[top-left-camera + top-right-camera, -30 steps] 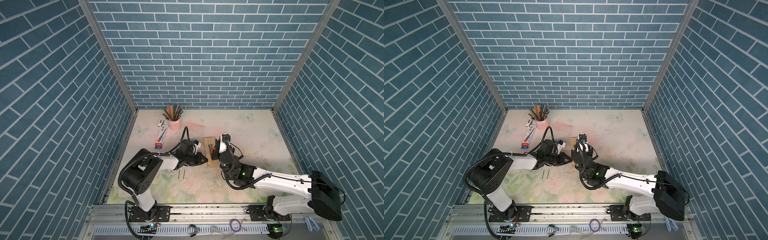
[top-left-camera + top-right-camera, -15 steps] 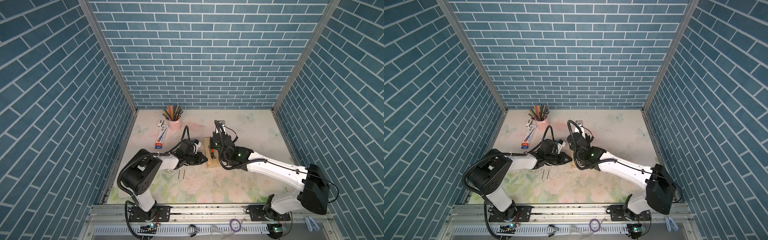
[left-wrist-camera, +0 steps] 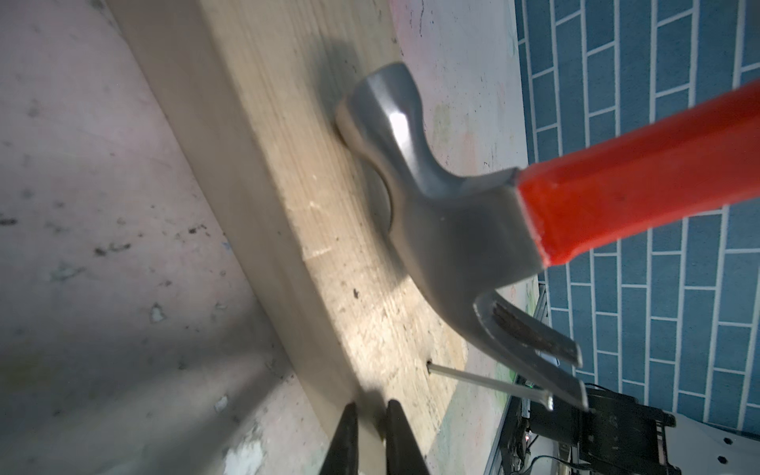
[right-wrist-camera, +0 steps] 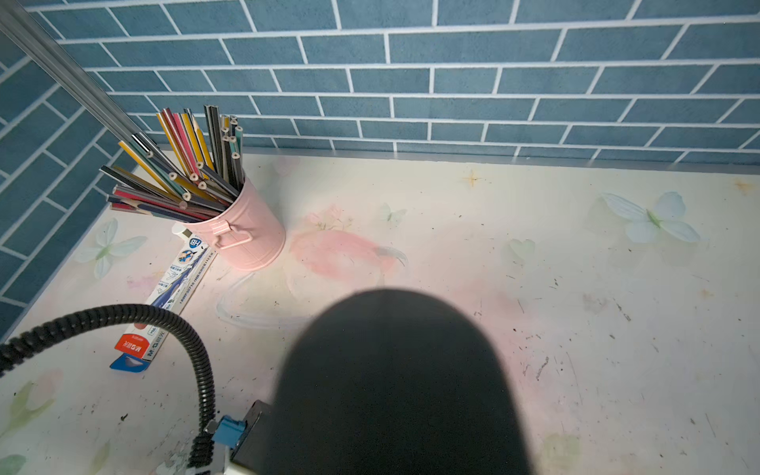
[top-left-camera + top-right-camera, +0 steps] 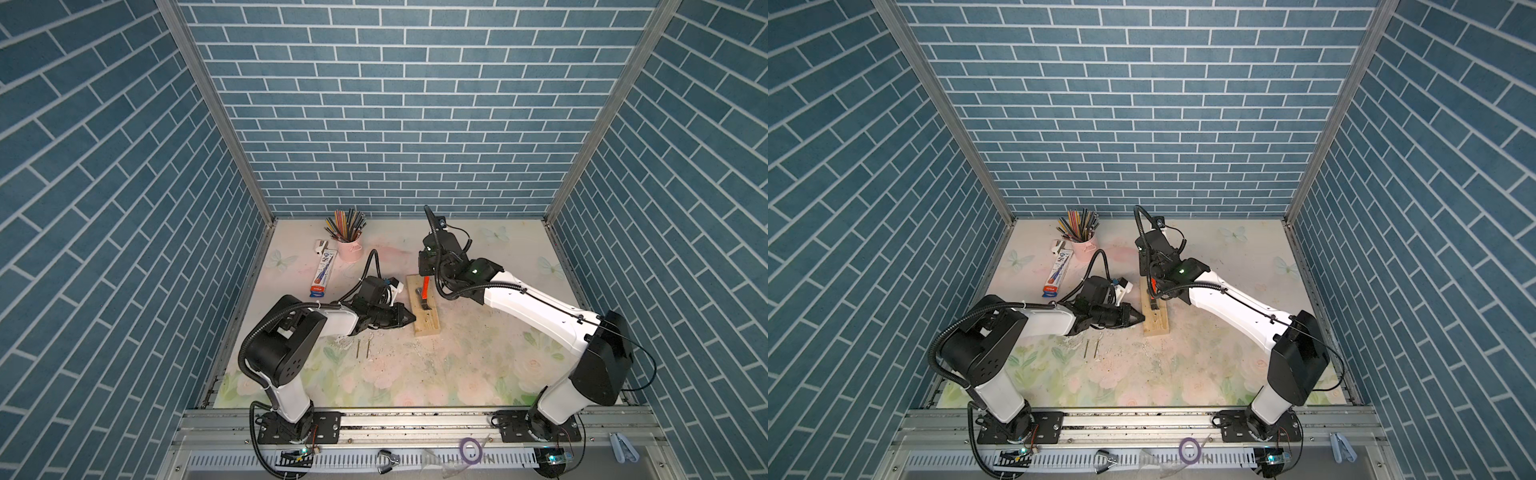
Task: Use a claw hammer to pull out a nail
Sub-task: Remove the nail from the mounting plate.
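gleaming grey hammer (image 3: 452,230) w/ red shaft

One claw hammer (image 3: 452,230) and one wooden block (image 5: 428,326) are present. The nails number three: one nail (image 3: 485,376) stands in the block, and on the counter (image 5: 478,361) lie a loose nail (image 5: 357,347) and a second loose nail (image 5: 368,345). One pink cup (image 5: 348,251) holds coloured pencils (image 5: 345,220), too crowded to count. There is one pencil box (image 5: 322,276) and one small white object (image 5: 320,246). Two robot arms show in both top views, the left arm (image 5: 332,322) and the right arm (image 5: 528,307). One purple ring (image 5: 470,448) lies on the front rail (image 5: 415,428).
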Available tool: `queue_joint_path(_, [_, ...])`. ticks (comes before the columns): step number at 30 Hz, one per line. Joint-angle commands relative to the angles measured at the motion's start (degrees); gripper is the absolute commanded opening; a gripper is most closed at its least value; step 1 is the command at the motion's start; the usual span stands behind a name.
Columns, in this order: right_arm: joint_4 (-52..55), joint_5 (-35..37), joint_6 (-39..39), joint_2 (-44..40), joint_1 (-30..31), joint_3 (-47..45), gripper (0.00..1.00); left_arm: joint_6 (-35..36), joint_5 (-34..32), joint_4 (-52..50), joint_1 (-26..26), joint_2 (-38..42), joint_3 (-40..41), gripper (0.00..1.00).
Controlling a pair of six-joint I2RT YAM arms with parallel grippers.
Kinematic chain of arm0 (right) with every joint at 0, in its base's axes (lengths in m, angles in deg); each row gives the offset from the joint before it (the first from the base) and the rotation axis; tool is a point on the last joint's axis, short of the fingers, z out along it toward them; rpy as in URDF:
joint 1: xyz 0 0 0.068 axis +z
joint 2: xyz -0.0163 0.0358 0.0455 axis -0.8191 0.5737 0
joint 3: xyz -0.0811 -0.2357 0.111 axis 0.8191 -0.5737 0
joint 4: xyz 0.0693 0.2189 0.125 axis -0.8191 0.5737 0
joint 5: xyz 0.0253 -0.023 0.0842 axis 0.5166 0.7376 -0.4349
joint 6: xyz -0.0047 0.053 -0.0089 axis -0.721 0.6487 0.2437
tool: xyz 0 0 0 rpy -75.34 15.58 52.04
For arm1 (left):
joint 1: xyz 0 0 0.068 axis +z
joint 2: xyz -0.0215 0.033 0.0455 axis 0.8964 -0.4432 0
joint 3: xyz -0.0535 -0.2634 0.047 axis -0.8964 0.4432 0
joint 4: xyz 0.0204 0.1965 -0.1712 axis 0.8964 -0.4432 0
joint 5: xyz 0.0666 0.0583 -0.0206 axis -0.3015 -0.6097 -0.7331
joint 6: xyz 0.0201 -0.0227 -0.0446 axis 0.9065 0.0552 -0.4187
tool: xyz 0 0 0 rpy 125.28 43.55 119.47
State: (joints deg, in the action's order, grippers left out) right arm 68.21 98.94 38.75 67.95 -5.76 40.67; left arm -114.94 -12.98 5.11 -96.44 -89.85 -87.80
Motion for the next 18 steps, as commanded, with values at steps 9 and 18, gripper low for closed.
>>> queue_joint_path(9, [-4.60,1.80,-0.70,-4.07,3.41,-11.85,0.00,1.73,-8.03,-9.89,-0.35,-5.56,1.11,0.15])
queue_joint_path(18, [-14.31,9.55,-1.16,-13.30,5.46,-24.73,0.00,1.02,-7.65,-9.36,-0.33,-4.93,0.93,0.15])
